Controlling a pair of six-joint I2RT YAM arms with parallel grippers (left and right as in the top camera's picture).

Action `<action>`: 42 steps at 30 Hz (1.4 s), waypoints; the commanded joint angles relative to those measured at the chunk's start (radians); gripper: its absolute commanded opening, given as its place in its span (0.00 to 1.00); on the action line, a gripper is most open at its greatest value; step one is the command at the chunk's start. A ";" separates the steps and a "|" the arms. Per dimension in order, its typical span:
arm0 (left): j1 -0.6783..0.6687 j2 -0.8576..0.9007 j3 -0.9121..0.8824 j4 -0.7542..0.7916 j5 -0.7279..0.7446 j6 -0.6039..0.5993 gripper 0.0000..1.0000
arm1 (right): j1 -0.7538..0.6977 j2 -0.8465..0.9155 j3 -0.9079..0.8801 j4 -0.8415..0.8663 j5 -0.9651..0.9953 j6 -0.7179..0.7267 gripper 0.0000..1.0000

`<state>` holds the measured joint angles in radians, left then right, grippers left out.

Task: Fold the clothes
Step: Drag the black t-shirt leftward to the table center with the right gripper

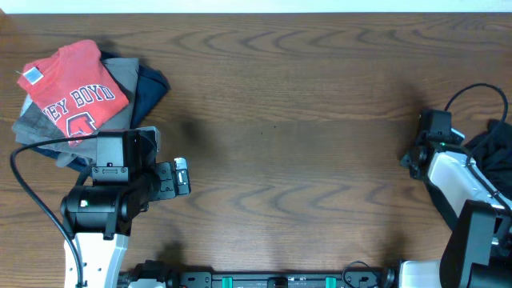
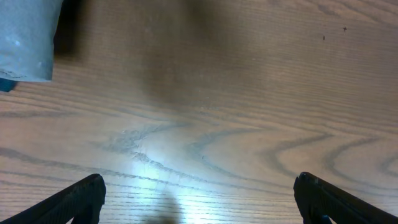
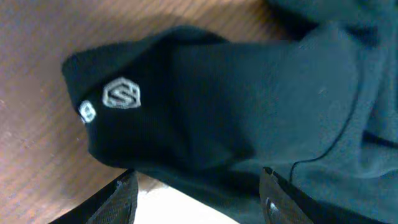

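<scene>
Overhead, the black T-shirt (image 1: 494, 148) shows only as a dark heap at the bench's (image 1: 304, 80) right edge, partly under the right arm. Only the right wrist view shows it closely: crumpled, a small white emblem (image 3: 122, 94) on one fold, the right jaws parted at its near edge. The left jaws stand wide over bare-grained wood. A red T-shirt (image 1: 72, 96) tops a pile at far left, well apart.
</scene>
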<state>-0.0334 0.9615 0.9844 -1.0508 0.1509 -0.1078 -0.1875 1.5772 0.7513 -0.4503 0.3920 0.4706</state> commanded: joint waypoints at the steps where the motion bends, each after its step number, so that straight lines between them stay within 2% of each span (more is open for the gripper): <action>1: 0.004 0.000 0.020 -0.004 -0.001 -0.006 0.98 | -0.017 0.016 -0.048 0.034 -0.010 -0.016 0.62; 5: 0.004 0.000 0.020 -0.004 -0.001 -0.006 0.98 | -0.018 0.018 -0.081 0.091 -0.006 -0.016 0.64; 7: 0.004 0.000 0.020 -0.004 -0.001 -0.006 0.98 | -0.019 0.018 -0.086 0.108 -0.006 -0.016 0.58; 9: 0.004 0.000 0.020 -0.005 -0.001 -0.005 0.98 | -0.019 0.018 -0.086 0.114 -0.006 -0.016 0.45; 13: 0.004 0.000 0.020 -0.008 -0.002 -0.005 0.98 | -0.019 0.018 -0.086 0.116 -0.006 -0.016 0.06; 14: 0.004 0.000 0.020 -0.010 -0.001 -0.006 0.98 | -0.019 0.018 -0.086 0.116 -0.006 -0.016 0.01; 20: 0.004 0.000 0.020 -0.011 -0.001 -0.005 0.98 | -0.019 0.018 -0.085 0.126 -0.063 -0.054 0.01; 27: 0.004 0.000 0.020 -0.010 -0.002 -0.005 0.98 | 0.032 0.018 -0.011 0.134 -0.430 -0.162 0.01; 31: 0.004 0.000 0.020 -0.010 -0.002 -0.005 0.98 | 0.135 0.018 0.068 0.184 -0.583 -0.134 0.01; 34: 0.004 0.000 0.020 -0.008 -0.002 -0.005 0.98 | 0.261 0.018 0.135 0.292 -0.649 -0.074 0.01; 37: 0.004 0.000 0.020 0.002 -0.002 -0.006 0.98 | 0.406 0.018 0.192 0.432 -0.641 -0.050 0.01; 40: 0.004 0.000 0.020 0.019 -0.001 -0.006 0.98 | 0.526 0.018 0.225 0.544 -0.529 -0.008 0.01; 41: 0.004 0.000 0.020 0.024 -0.002 -0.006 0.98 | 0.558 0.018 0.232 0.569 -0.475 0.010 0.03; 42: 0.004 0.000 0.020 0.028 -0.001 -0.006 0.98 | 0.582 0.018 0.236 0.583 -0.432 0.019 0.27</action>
<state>-0.0334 0.9615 0.9844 -1.0294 0.1505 -0.1078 0.3344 1.5967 0.9672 0.1150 -0.1364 0.4339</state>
